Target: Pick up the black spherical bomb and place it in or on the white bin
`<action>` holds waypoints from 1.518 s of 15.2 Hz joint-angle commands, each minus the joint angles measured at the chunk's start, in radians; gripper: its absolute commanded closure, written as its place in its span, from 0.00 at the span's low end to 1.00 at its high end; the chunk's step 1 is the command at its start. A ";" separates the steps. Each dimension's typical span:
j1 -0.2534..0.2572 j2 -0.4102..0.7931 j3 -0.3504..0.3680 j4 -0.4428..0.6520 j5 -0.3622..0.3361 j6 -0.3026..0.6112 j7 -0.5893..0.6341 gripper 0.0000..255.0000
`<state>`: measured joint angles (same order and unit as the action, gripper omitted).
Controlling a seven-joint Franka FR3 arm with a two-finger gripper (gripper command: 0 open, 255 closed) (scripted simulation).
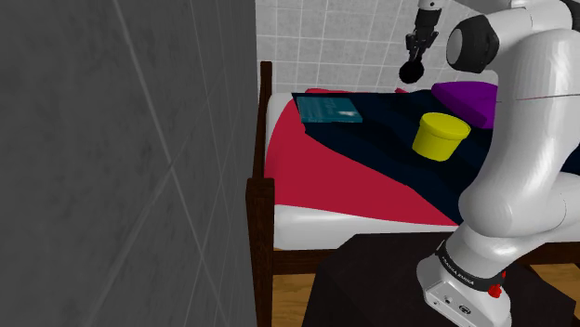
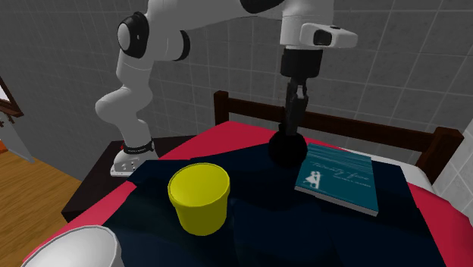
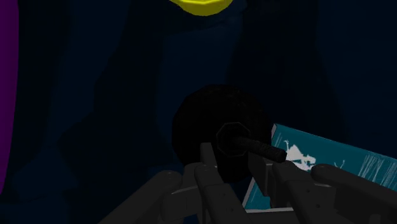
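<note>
- Gripper [image 3: 232,156]: black fingers clamped on the top stub of the black bomb [image 3: 203,124].
- Black bomb: hangs over the dark blue blanket [image 2: 258,227], just beside the teal book [image 2: 339,180].
- White bin [image 2: 53,246]: well apart from the bomb, with the yellow cup [image 2: 198,199] between them.

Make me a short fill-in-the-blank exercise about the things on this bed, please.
1. The gripper is shut on the ___ bomb.
2. The cup is ___.
3. In the second exterior view, the book lies to the ___ of the cup.
Missing words: black; yellow; right.
</note>
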<state>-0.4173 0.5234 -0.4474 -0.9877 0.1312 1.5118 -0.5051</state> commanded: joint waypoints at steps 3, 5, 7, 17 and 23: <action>0.005 -0.120 -0.026 -0.175 -0.036 0.062 -0.051 1.00; 0.000 -0.175 -0.040 -0.250 -0.054 0.087 -0.080 1.00; -0.009 -0.223 -0.053 -0.314 -0.071 0.107 -0.109 1.00; -0.084 -0.392 -0.128 -0.509 -0.132 0.161 -0.275 1.00; -0.149 -0.440 -0.182 -0.552 -0.146 0.169 -0.394 1.00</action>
<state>-0.5537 0.0906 -0.6190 -1.5370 -0.0137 1.6825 -0.8750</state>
